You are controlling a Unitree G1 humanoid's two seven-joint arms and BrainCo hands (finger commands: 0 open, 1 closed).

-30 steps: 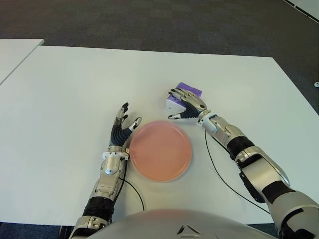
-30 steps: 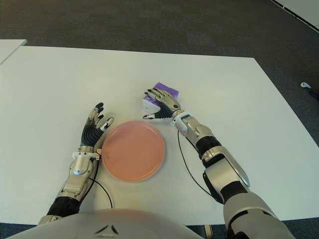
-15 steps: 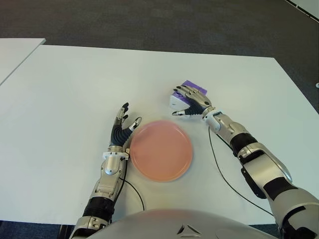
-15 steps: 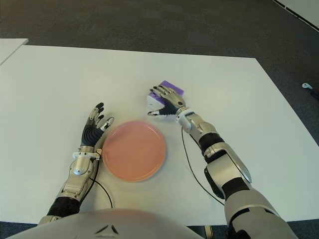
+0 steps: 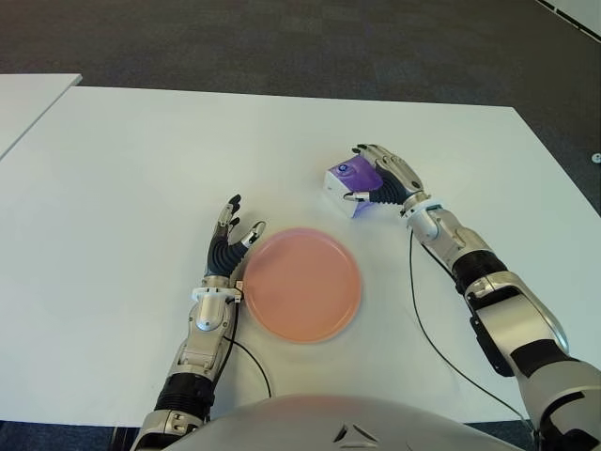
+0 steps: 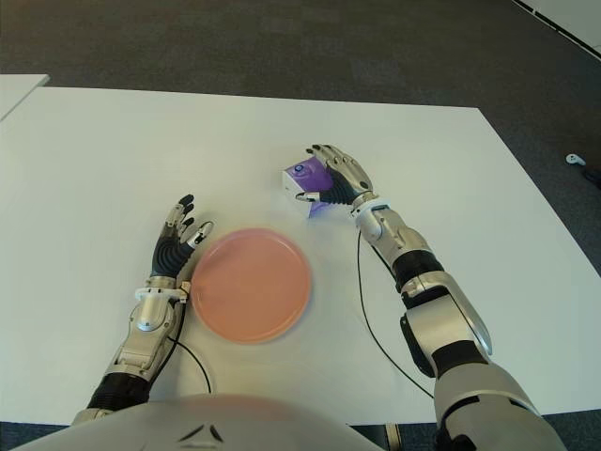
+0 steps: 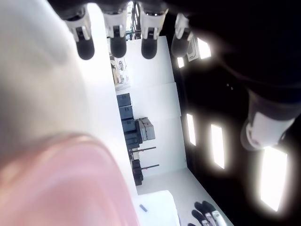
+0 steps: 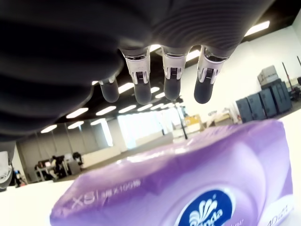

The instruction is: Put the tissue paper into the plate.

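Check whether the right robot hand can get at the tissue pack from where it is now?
Probably yes: the right robot hand is already open right by the tissue pack, nothing between them, though a firm grasp isn't confirmed.

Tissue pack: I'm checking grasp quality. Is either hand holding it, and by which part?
The right hand is open by the tissue pack, not gripping it, fingers over the top, thumb at the near side. The left hand holds nothing.

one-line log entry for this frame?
right robot hand: open by tissue pack, not grasping | pink plate: empty | left robot hand: open beside plate's left
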